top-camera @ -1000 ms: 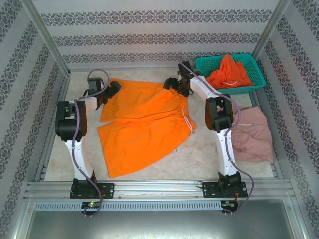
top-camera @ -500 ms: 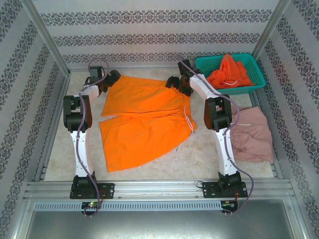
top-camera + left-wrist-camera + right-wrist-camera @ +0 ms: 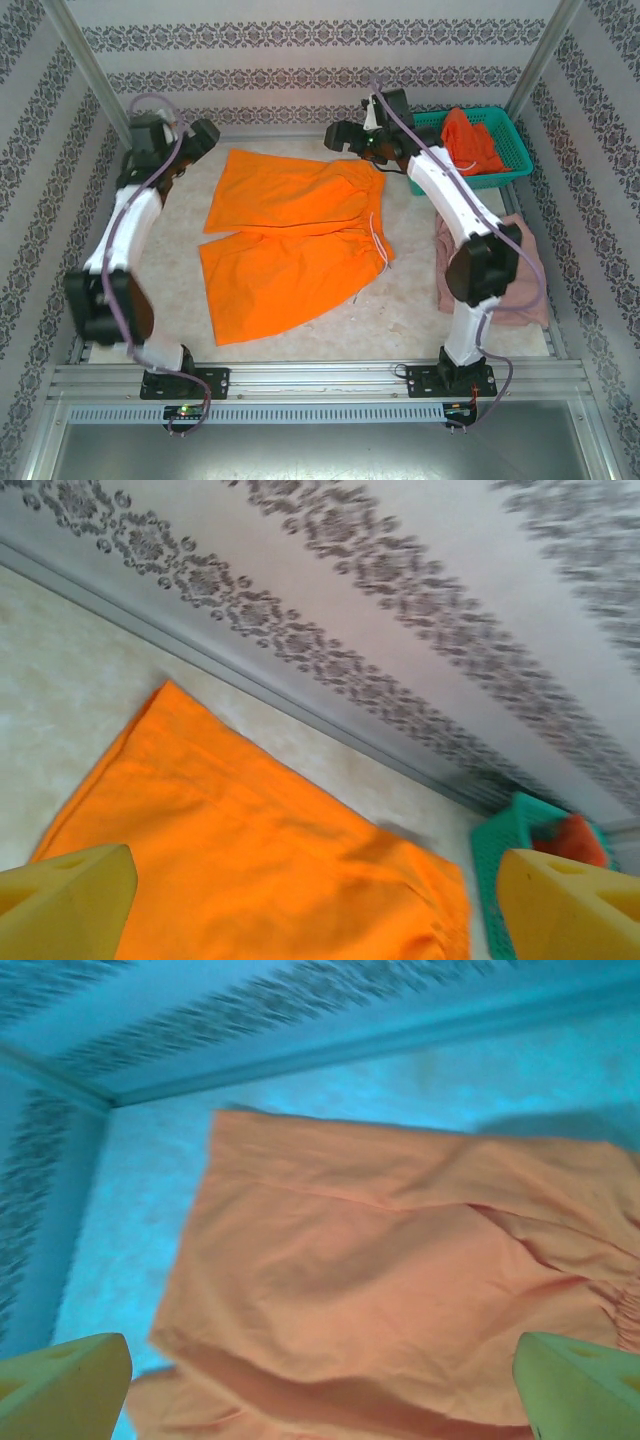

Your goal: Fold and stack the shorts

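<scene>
Both arms reach long toward the back wall, raised above the desk (image 3: pixel 420 310). The left end effector (image 3: pixel 205 134) and right end effector (image 3: pixel 338 134) are released, with yellow fingertips (image 3: pixel 65 900) wide apart and nothing between them. The spread orange shorts (image 3: pixel 295 245) lie flat below and between the two. Their legs point toward the left one. The gathered waistband and loose white drawstring (image 3: pixel 378 240) lie toward the right one. The crumpled orange shorts (image 3: pixel 468 140) sit in the teal basket (image 3: pixel 515 165) just right of the right end effector. The pink shorts (image 3: pixel 525 270) lie bunched well nearer, partly hidden under that arm's elbow.
</scene>
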Controlling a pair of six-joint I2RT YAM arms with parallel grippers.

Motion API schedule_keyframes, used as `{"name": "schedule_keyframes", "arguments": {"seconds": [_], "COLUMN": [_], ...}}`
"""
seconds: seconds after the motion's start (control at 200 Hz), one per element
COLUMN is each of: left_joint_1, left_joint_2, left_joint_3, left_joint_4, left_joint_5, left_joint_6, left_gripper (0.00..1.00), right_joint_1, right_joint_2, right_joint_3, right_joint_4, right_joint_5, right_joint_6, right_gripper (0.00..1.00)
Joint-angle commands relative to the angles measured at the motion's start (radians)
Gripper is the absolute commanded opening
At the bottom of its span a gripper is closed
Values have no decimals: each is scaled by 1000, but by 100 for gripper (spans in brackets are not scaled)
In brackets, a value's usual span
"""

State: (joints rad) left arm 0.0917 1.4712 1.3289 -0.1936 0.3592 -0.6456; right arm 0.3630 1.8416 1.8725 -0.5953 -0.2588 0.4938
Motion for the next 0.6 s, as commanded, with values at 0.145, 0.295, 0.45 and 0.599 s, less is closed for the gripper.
{"name": "schedule_keyframes", "arguments": {"seconds": [0.145, 0.295, 0.45, 0.599], "left_joint_1": [-26, -68, -98, -113], "left_joint_2": [-405, -542, -637, -663], "left_joint_3": [-439, -597, -710, -738], "left_joint_4": [-412, -596, -724, -790], "left_joint_5": [-63, -65, -60, -19], "left_joint_6": [-116, -201, -292, -351], "left_gripper": [89, 83, 82, 77], "right_joint_1": [111, 123, 121, 107], "right_joint_2": [-278, -410, -503, -522], "right_joint_3": [-375, -583, -733, -785], "right_joint_4": [137, 244, 343, 357], "right_joint_5": [72, 47, 88, 113], "right_joint_6": [-245, -235, -222, -222], "right_gripper": [98, 98, 97, 98]}}
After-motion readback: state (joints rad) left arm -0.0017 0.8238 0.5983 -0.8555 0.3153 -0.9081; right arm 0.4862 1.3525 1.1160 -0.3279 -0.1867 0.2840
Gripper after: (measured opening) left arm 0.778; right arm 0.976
